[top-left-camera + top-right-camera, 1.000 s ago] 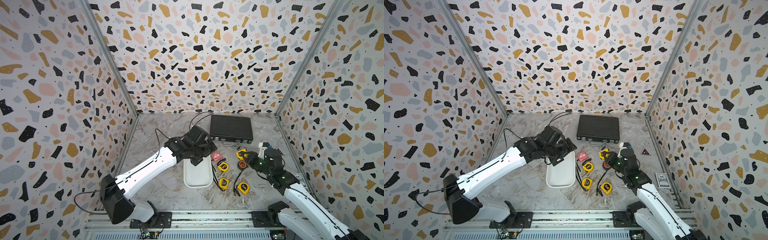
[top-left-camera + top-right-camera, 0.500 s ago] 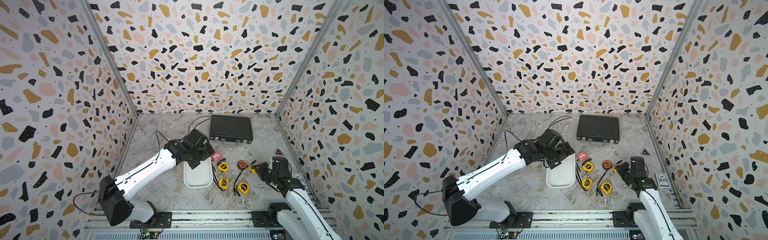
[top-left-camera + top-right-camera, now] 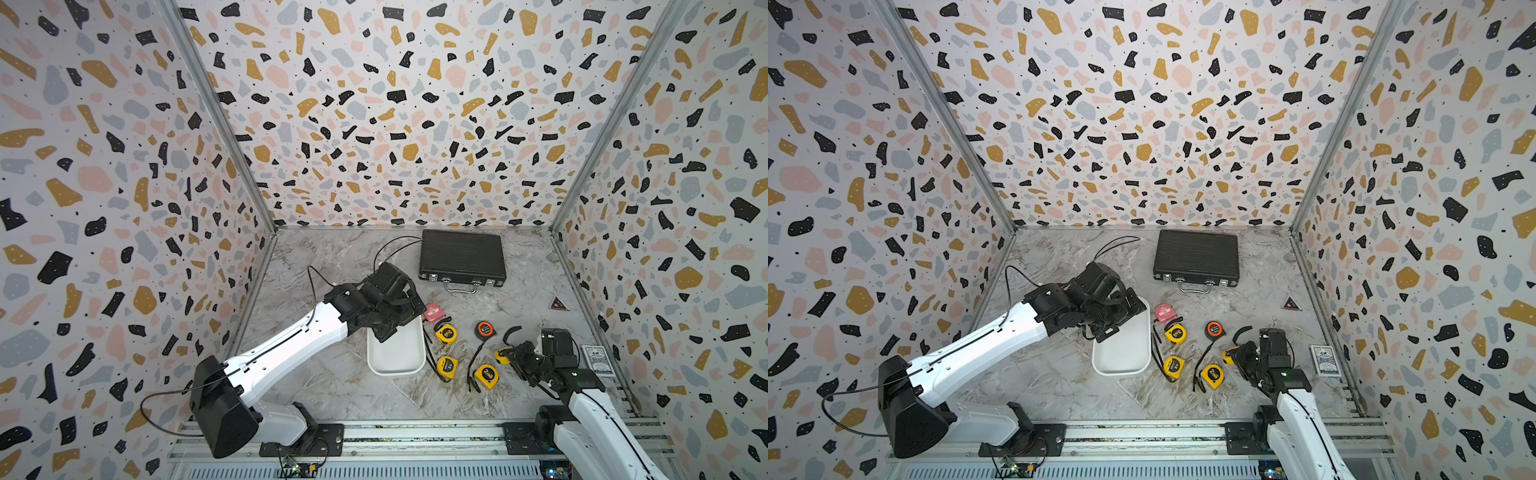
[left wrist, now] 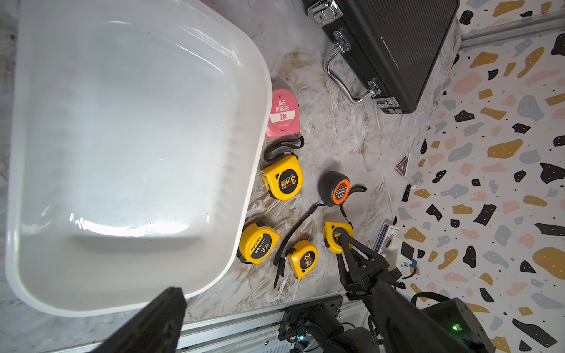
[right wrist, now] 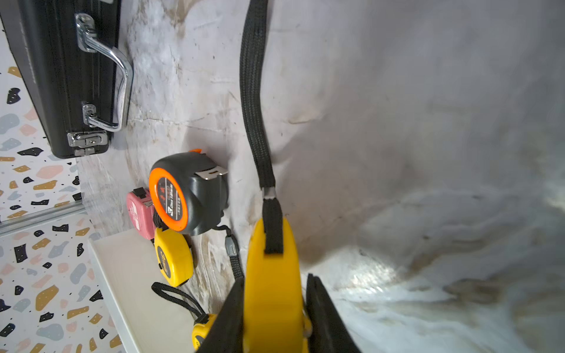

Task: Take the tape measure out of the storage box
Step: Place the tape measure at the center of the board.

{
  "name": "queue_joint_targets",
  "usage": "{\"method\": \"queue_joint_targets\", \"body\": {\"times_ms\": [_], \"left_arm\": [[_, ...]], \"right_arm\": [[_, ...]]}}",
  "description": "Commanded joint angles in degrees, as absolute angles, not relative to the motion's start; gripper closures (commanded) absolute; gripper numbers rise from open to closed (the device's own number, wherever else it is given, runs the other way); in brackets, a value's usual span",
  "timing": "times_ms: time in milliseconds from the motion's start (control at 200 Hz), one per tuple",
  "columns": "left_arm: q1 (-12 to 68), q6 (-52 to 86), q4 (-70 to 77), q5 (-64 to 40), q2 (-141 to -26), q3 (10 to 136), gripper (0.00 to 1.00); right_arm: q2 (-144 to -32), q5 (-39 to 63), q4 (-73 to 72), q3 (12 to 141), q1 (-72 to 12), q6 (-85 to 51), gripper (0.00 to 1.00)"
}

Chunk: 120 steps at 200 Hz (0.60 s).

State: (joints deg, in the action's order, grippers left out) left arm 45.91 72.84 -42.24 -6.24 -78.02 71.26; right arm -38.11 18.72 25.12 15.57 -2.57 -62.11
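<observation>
We note the left hand (image 3: 400, 326) over the storage box's (image 3: 395, 359) far end, jaws apart. Right of the box, outside it, the right hand (image 3: 510, 357) has drawn back toward the desk's (image 3: 353, 395) near edge, clamped on the yellow tape measure (image 5: 272, 284). Only the right wrist view shows the grip on both its sides; both top views show a sliver.

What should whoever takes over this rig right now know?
Left gripper: open, empty, over the far end of the storage box.
Right gripper: shut on a yellow tape measure, outside the box, to its right.
Box: nothing in it.
On the table beside it: pink tape measure, black-orange tape measure, three other yellow tape measures.
Left to do: probably just set down and release the held one.
</observation>
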Motion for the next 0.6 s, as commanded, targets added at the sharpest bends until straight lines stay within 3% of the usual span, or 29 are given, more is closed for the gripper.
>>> {"method": "queue_joint_targets", "body": {"times_ms": [0,305,596], "left_arm": [[45.64,72.34,-41.37,-5.16,-76.46,70.06,0.0],[45.63,72.97,-41.04,-4.77,-75.02,68.69,0.0],[45.67,73.52,-41.06,-4.12,-73.93,67.63,0.0]], "right_arm": [[-37.61,19.72,25.58,14.86,-2.29,-63.24,0.95],[-36.27,20.02,30.94,15.33,-2.33,-62.1,0.72],[-35.35,19.86,34.47,15.83,-2.35,-61.1,0.6]]}}
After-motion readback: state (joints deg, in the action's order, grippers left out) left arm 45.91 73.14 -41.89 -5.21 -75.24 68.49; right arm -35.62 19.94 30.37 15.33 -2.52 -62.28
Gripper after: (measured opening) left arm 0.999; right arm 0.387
